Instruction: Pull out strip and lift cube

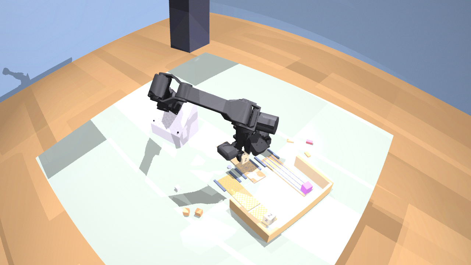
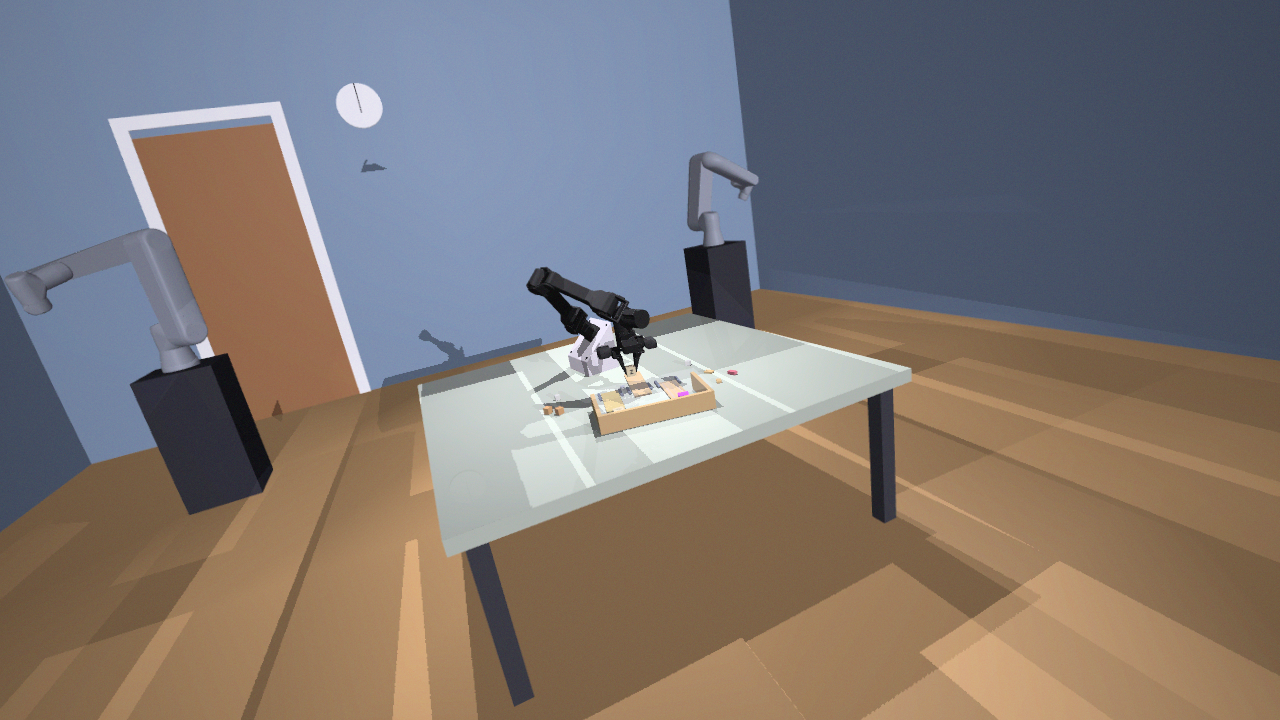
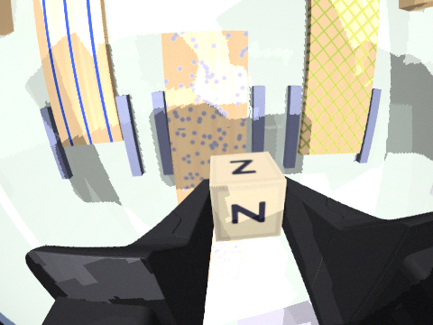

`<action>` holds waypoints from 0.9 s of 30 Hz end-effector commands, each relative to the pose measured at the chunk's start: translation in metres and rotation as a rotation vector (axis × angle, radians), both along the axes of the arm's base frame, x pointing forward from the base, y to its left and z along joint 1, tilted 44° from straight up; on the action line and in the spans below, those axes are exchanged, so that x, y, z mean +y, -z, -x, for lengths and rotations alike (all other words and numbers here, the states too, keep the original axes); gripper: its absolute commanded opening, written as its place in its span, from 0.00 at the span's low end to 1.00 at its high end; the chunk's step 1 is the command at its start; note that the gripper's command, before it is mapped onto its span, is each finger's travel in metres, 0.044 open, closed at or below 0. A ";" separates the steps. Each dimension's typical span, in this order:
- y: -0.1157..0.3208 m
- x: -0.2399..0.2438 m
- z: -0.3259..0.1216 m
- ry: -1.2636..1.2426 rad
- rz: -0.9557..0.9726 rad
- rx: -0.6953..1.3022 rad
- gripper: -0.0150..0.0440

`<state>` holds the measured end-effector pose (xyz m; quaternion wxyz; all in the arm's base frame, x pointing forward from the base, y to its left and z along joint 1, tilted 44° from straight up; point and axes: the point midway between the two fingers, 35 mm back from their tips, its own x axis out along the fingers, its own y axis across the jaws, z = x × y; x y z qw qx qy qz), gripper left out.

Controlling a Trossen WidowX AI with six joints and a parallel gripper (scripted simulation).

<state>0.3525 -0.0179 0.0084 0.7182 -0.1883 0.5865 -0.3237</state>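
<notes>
My gripper (image 1: 243,158) (image 3: 242,184) is shut on the pale wooden cube (image 1: 244,159) (image 2: 631,370) (image 3: 249,214) marked Z, one finger on each side. The cube hangs above the spotted strip (image 1: 257,176) (image 3: 207,131), clear of it. That strip lies between low rails; its near part is partly hidden by the gripper and cube. The blue-striped strip (image 1: 283,172) (image 3: 74,90) bears a magenta cube (image 1: 306,187) (image 2: 682,394) at its far end. The yellow crosshatched strip (image 1: 230,185) (image 3: 343,90) shows a gap; beyond it, a second Z cube (image 1: 269,218) stands on the separate far piece.
A low wooden wall (image 1: 296,216) (image 2: 657,418) encloses the strips' far ends on three sides. Blue-grey rails (image 1: 219,185) (image 3: 258,117) flank the strips. Two orange blocks (image 1: 198,212) (image 2: 553,411) lie outside the wall, and a pink block (image 1: 309,141) (image 2: 732,371) lies on the other side.
</notes>
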 end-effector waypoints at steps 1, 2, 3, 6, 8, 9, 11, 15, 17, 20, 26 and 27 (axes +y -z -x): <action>0.001 0.000 0.015 0.004 -0.005 -0.004 0.25; 0.002 0.000 0.019 0.004 -0.005 -0.003 0.25; 0.002 0.000 0.022 0.004 -0.005 -0.003 0.25; 0.004 0.000 0.034 0.004 -0.005 -0.003 0.25; 0.005 -0.001 0.041 0.004 -0.005 -0.002 0.25; 0.005 -0.001 0.044 0.004 -0.005 -0.002 0.25; 0.005 -0.001 0.047 0.004 -0.005 -0.002 0.25; -0.005 0.009 0.048 0.004 -0.006 -0.002 0.25; -0.014 0.018 0.049 0.004 -0.006 -0.001 0.25; -0.021 0.024 0.050 0.004 -0.006 -0.001 0.25; -0.021 0.024 0.050 0.004 -0.006 -0.001 0.25; -0.021 0.024 0.050 0.004 -0.006 -0.001 0.25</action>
